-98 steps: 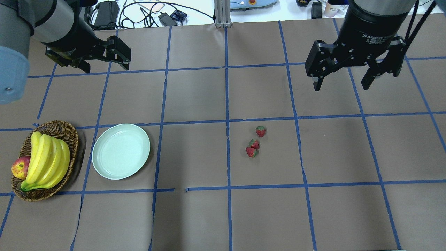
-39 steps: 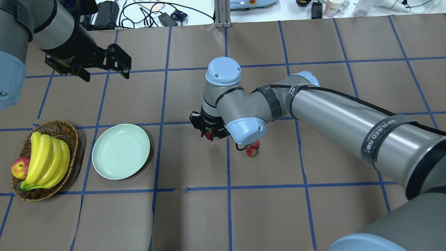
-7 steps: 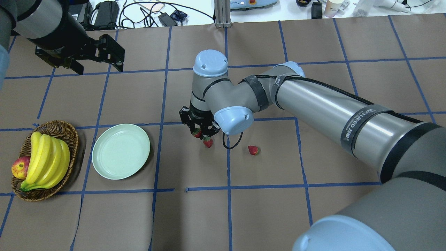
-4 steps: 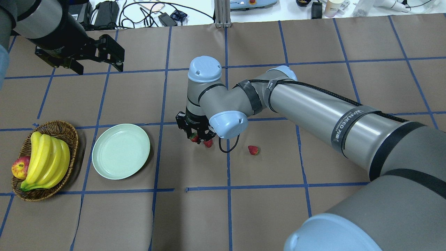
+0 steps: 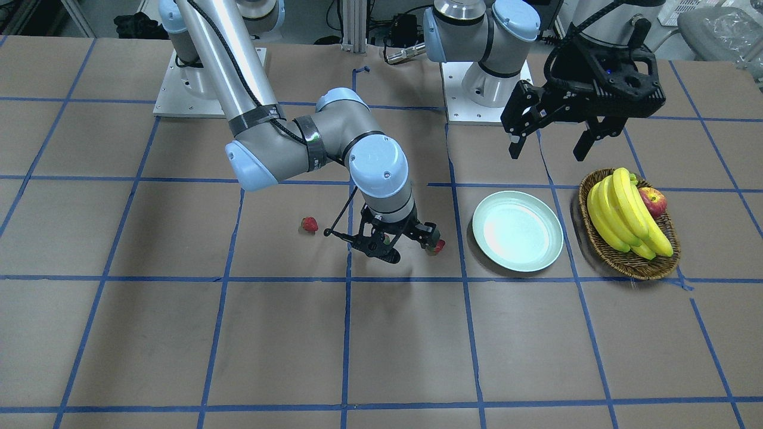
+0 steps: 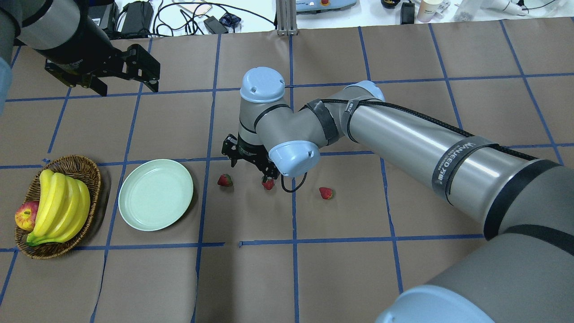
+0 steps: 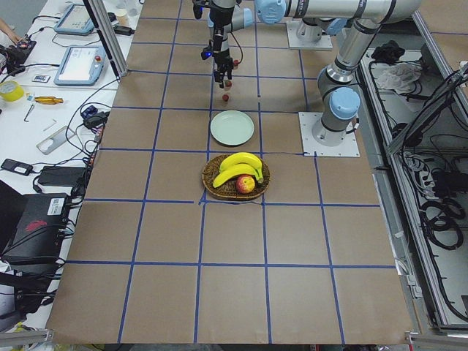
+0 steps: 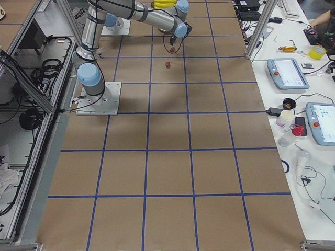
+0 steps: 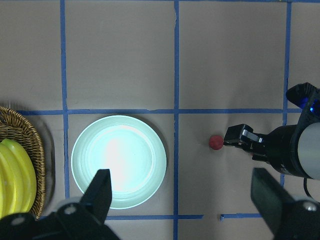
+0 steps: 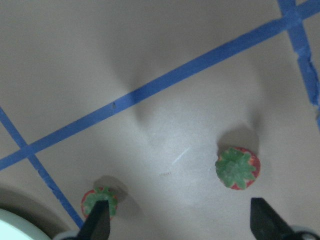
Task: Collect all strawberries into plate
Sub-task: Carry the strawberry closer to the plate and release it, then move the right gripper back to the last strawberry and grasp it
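Observation:
Three strawberries lie on the brown table, none on the plate (image 6: 134, 211). One strawberry (image 6: 225, 180) is nearest the plate, a second (image 6: 268, 183) lies under the right wrist, and a third (image 6: 326, 193) is further right. My right gripper (image 6: 249, 160) hangs open and empty just above the table between the first two. In the right wrist view those two berries (image 10: 238, 167) (image 10: 100, 201) sit on the paper between the spread fingers. My left gripper (image 6: 103, 76) is open, high at the far left. The left wrist view looks down on the plate (image 9: 119, 161) and the nearest berry (image 9: 215, 142).
A wicker basket (image 6: 85, 168) with bananas (image 6: 60, 206) and an apple (image 6: 26, 215) stands left of the plate. The right arm's elbow (image 6: 262, 85) and forearm cross the table's middle and right. Cables and devices lie beyond the far edge.
The right gripper was shut on a strawberry half a second ago; it has opened, and that berry now lies on the table to its left, short of the plate. The left arm is still.

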